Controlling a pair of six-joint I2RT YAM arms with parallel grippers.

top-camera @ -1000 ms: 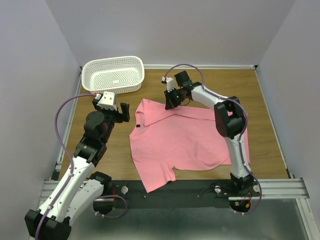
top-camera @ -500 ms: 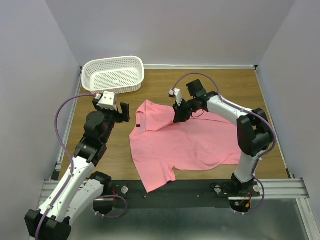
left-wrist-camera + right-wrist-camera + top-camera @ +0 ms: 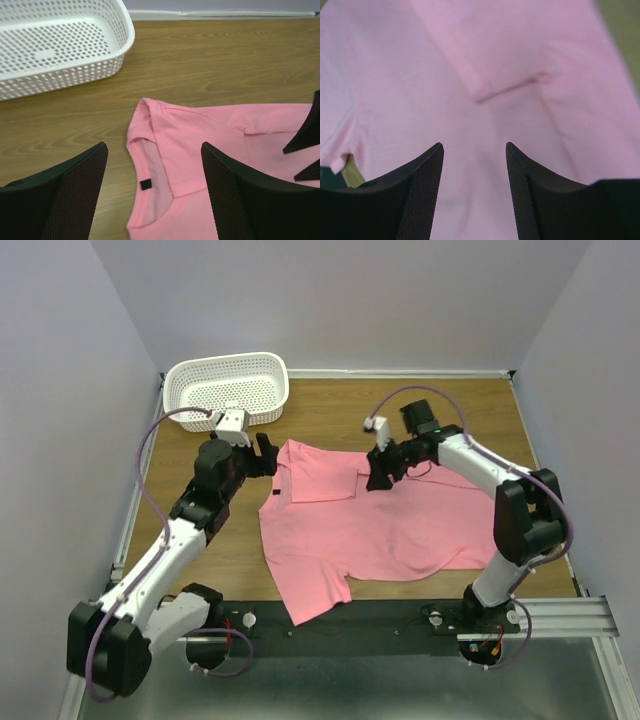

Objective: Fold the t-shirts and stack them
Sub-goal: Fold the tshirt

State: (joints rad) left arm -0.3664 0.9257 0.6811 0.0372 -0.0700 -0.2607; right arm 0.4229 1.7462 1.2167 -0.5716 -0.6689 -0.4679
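The salmon-pink t-shirt [image 3: 380,530] lies spread on the wooden table, with its far-left part folded back over the body as a flat flap [image 3: 325,478]. Its round neck and small dark label [image 3: 145,184] face my left gripper [image 3: 268,455], which is open just left of the collar and holds nothing. In the left wrist view the collar sits between and below the left gripper [image 3: 154,146] fingers. My right gripper [image 3: 377,480] hovers open over the shirt by the flap's right edge. Only pink cloth [image 3: 485,60] shows under the right gripper [image 3: 474,145].
A white perforated basket [image 3: 270,390] stands at the back left, close behind the left gripper, and shows again in the left wrist view [image 3: 127,35]. Bare wood lies between basket and shirt and along the back right. A black rail [image 3: 400,618] runs along the near edge under the shirt's near sleeve.
The right gripper opened, let go of the shirt's edge and drifted right; the folded part now lies flat. The left arm reached forward and right toward the collar.
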